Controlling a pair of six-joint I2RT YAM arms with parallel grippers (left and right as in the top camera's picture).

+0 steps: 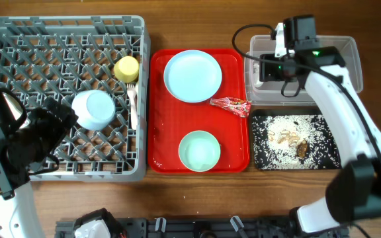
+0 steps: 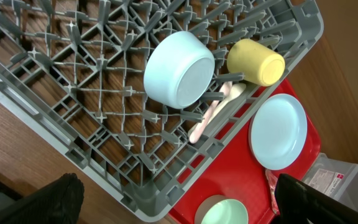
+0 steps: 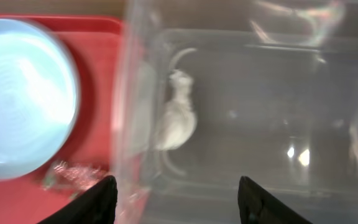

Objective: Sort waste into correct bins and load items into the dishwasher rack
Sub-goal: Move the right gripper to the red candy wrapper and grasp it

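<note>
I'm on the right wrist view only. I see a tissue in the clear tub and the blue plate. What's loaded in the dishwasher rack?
Observer: The rack holds the light blue bowl, the yellow cup and the white fork and spoon.
Operator: And where's the mint bowl?
Observer: The mint green bowl sits upright on the red tray, not loaded yet.

Blurred: plate (image 3: 23, 93); cut off: mint green bowl (image 2: 222, 213).
</note>
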